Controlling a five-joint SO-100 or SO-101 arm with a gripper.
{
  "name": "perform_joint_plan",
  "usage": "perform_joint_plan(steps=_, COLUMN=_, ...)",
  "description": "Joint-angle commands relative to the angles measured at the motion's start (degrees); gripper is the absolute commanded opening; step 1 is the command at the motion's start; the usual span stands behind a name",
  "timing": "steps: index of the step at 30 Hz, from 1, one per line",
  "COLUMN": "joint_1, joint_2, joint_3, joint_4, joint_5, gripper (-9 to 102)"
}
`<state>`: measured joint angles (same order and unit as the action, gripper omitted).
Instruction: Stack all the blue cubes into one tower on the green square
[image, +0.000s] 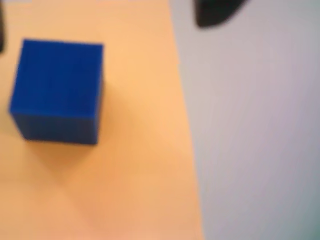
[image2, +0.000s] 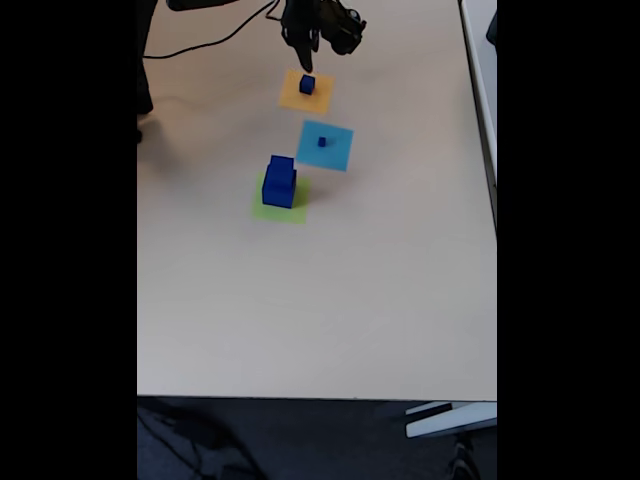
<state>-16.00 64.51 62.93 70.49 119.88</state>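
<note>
Cubes already make a short tower on the green square (image2: 281, 210) at the left of the fixed view: a smaller blue one (image2: 281, 163) sits on a larger (image2: 279, 188). Just right and farther back, a cube on the orange square (image2: 307, 85) waits near the sheet's middle, and the tiniest cube (image2: 322, 142) rests on the light-blue square (image2: 325, 146). Above the orange square (image2: 305, 91) hangs the gripper (image2: 312, 38), holding nothing; how far it is spread I cannot tell. The wrist view shows that cube (image: 56, 90) standing free on the orange sheet. It looks rigid, light and smooth-sided, so I'd pinch two opposite flat faces, squarely, low on the block.
</note>
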Motion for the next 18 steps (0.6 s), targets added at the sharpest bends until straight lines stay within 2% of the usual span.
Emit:
perform_joint_plan(steps=1, joint_1=0.70, joint_2=0.79, joint_3=-3.87, joint_4=0.79, joint_5=-0.97, gripper=21)
perform_joint_plan(steps=5, joint_1=1.49, joint_2=0.70, joint_3=-3.87, joint_4=1.58, joint_5=-1.58, gripper=34)
perform_joint_plan(steps=18, joint_1=-0.35, joint_2=-4.57, joint_3=-6.68, joint_4=1.58, joint_5=2.02, gripper=33)
